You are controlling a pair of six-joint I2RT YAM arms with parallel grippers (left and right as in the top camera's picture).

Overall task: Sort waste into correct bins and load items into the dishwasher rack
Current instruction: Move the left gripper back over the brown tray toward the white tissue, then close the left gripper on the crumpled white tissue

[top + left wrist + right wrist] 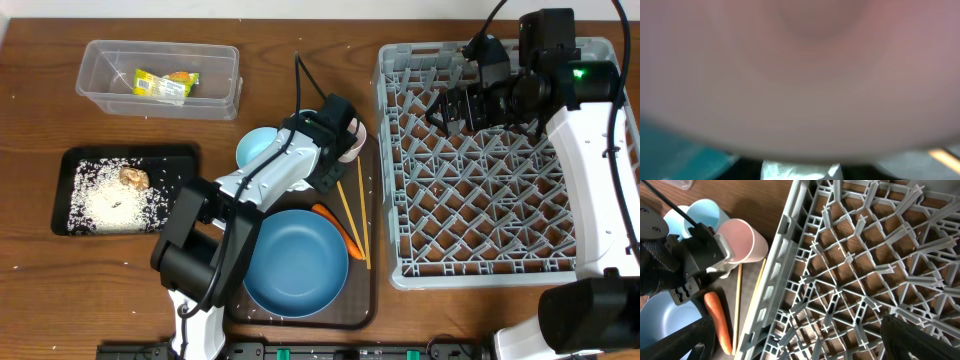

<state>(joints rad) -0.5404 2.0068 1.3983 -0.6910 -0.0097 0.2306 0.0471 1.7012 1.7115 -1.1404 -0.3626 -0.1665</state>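
1. Reading the left wrist view, I get only a pink blur: the pale pink plastic cup [742,241] sits hard against the left gripper [345,135], straight ahead of it.
2. I cannot tell whether that gripper is closed on the cup's rim or merely at it.
3. The large grey lattice dishwasher rack [392,180] lies just to that gripper's right. The left arm is the nearer one, stretched forward with its wrist pitched down.
4. The right gripper [447,112] hangs over the rack, jaws spread, empty.
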